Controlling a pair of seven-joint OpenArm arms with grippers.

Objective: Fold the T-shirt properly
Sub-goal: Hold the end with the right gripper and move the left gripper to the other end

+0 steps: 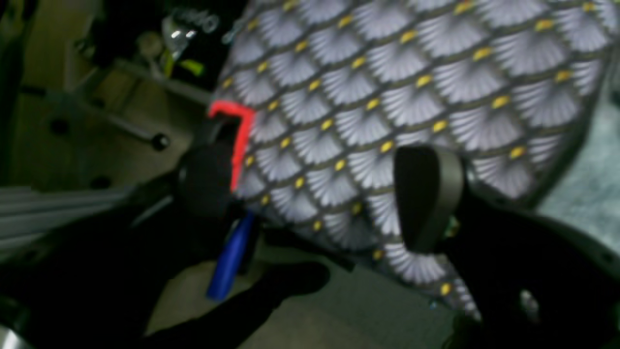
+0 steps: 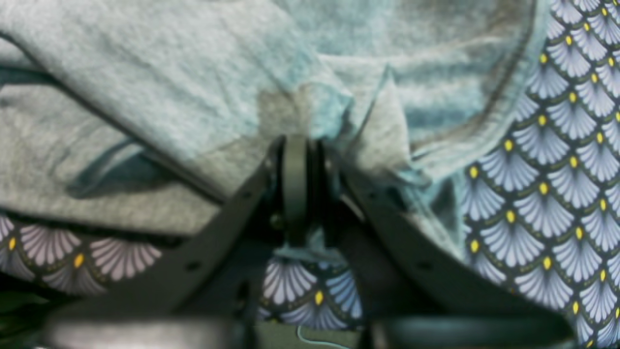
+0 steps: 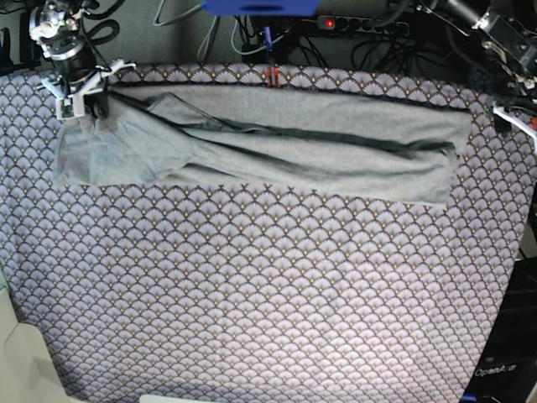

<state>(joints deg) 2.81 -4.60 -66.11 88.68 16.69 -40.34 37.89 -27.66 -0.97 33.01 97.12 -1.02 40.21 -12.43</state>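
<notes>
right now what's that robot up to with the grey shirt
It's folding the T-shirt, which lies in a long, creased strip across the patterned tablecloth, so the fold isn't neat yet. The right claw is down at one end of the shirt, its fingers nearly together; whether it grips any fabric is hard to tell. The left claw is wide open over bare tablecloth beyond the other end.

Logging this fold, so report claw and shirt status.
Left claw open, off the shirt. Right claw at bunched end of T-shirt, grip unclear. Shirt lengthwise, wrinkled. No foreign object on it.
</notes>
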